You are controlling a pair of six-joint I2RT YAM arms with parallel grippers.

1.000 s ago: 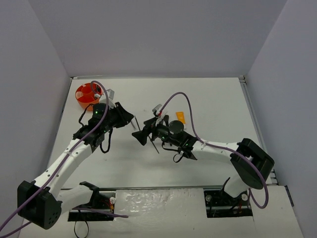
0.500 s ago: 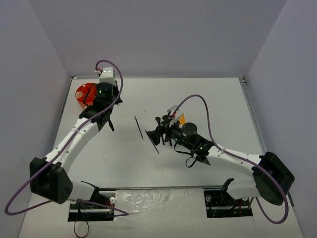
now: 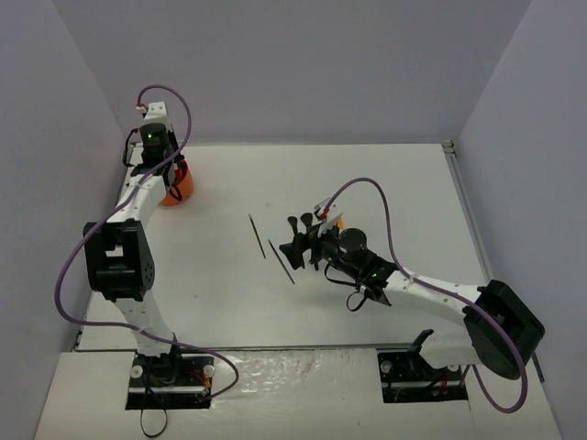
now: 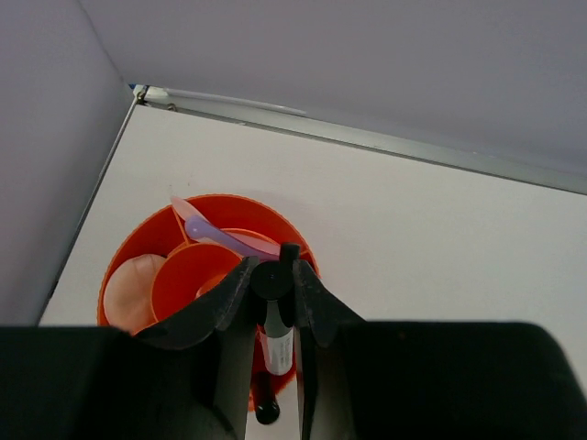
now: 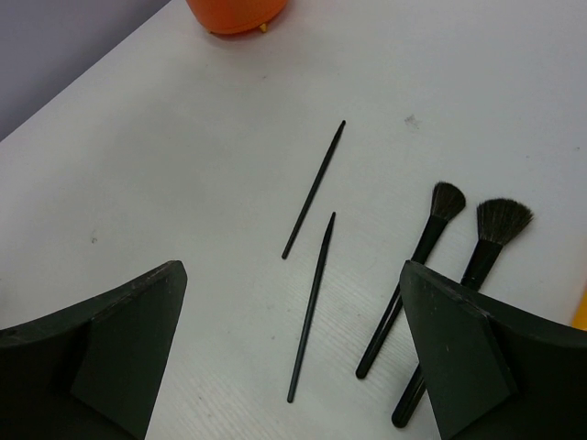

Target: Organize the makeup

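Observation:
My left gripper (image 4: 273, 280) is shut on a black-capped liner pen (image 4: 276, 346) with a white label, held upright over the near rim of the orange compartmented holder (image 4: 138, 252). The holder contains a lilac stick (image 4: 220, 238) and a pink round compact (image 4: 127, 289). In the top view the left gripper (image 3: 167, 177) is at the far left, over the holder (image 3: 181, 188). My right gripper (image 5: 293, 357) is open and empty above two thin black pencils (image 5: 314, 188) (image 5: 312, 307). Two black brushes (image 5: 415, 270) (image 5: 463, 293) lie to their right. In the top view the right gripper (image 3: 298, 241) is mid-table.
The left wall (image 3: 64, 137) stands close to the holder and the left arm. The back wall's base rail (image 4: 367, 137) runs behind the holder. An orange-white tube (image 3: 336, 217) lies beside the right wrist. The holder also shows at the top of the right wrist view (image 5: 237, 14).
My left arm swung from mid-table to the far left, carrying the pen to the holder. My right gripper shifted slightly right, leaving both thin pencils on the table.

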